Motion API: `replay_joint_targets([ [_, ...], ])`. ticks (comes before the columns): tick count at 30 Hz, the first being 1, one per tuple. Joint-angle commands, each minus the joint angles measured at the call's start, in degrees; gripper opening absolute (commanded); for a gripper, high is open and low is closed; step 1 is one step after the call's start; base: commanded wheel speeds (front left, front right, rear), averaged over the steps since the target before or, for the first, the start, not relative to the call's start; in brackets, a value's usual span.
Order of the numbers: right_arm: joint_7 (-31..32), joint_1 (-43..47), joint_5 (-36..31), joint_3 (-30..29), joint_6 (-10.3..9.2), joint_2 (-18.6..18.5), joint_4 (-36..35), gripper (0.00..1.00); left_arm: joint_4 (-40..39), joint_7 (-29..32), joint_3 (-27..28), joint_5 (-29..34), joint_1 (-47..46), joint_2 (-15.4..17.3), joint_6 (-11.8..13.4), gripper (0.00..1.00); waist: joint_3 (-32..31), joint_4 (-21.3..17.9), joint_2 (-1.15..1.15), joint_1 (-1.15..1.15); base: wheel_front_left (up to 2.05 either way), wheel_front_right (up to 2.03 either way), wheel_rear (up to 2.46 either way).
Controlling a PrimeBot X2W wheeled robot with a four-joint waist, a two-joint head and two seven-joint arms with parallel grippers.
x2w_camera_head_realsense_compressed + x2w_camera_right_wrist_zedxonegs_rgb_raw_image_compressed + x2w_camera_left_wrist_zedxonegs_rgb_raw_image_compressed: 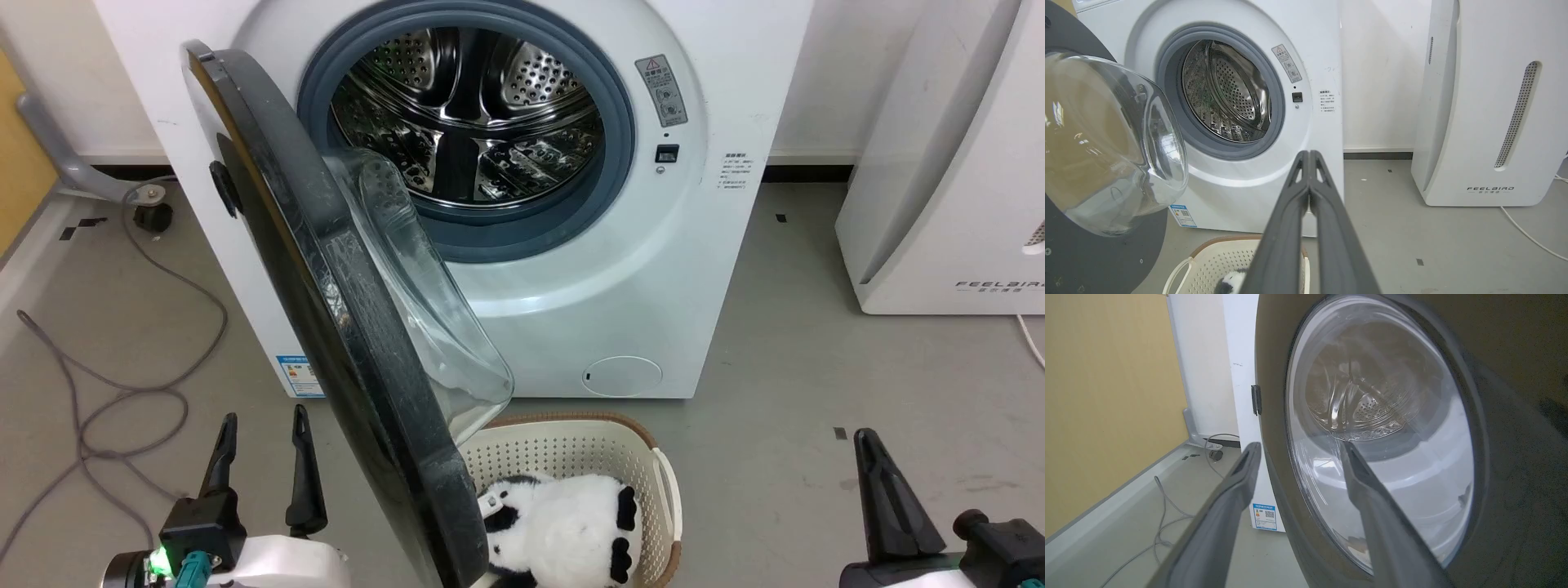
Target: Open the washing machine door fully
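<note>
Left gripper [264, 415], fingers spread, hangs just left of the washing machine door [326, 327], seemingly apart; right gripper [1309, 153] pinched together, empty.

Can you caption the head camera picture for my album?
Round glossy black door stands partly open on the big white washing machine, open left gripper beside it.
</note>
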Motion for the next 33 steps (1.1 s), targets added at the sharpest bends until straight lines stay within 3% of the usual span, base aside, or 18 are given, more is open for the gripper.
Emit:
replay_joint_targets([
  [1,-0.3,0.8,-0.5,-0.2,0.05,0.3,0.1,0.66,-0.2,-0.3,0.1,0.4,0.4,0.0,0.0,1.00,0.0,0.1,0.00,0.00,0.00,0.00,0.00],
  [2,-0.3,0.8,-0.7,-0.5,0.05,0.4,0.1,1.00,-0.2,-0.3,0.2,0.4,0.4,0.0,0.0,1.00,0.0,0.1,0.00,0.00,0.00,0.00,0.00],
  [12,-0.3,1.1,0.2,-0.8,0.05,0.5,0.6,1.00,0.1,-0.3,0.5,0.1,0.5,0.0,0.3,1.00,-0.2,0.0,0.00,0.00,0.00,0.00,0.00],
  [13,-0.3,1.1,0.3,-0.8,0.05,0.5,0.6,1.00,0.0,-0.3,0.6,0.2,0.4,0.0,0.5,0.92,-0.2,0.0,0.00,0.00,0.00,0.00,0.00],
  [14,-0.3,1.0,0.4,-0.9,0.05,0.5,0.6,1.00,-0.5,-0.3,0.9,0.6,0.3,0.0,0.6,0.13,-0.2,0.1,0.00,0.00,0.00,0.00,0.00],
  [15,-0.3,1.0,0.4,-0.9,0.05,0.5,0.6,1.00,-1.0,-0.3,1.2,0.8,0.2,0.0,0.8,0.00,-0.2,0.1,0.00,0.00,0.00,0.00,0.00],
  [25,-0.3,0.9,0.0,-1.1,0.05,0.5,0.2,1.00,-9.0,-0.3,3.7,2.9,-1.9,0.6,0.4,0.00,-0.6,0.9,0.00,0.00,0.00,0.00,0.00],
  [33,-0.3,1.1,0.3,-1.3,0.05,0.5,-0.1,1.00,-20.0,-0.3,0.4,4.7,-3.2,0.5,-1.0,0.00,-1.0,1.4,0.00,0.00,0.00,0.00,0.00],
])
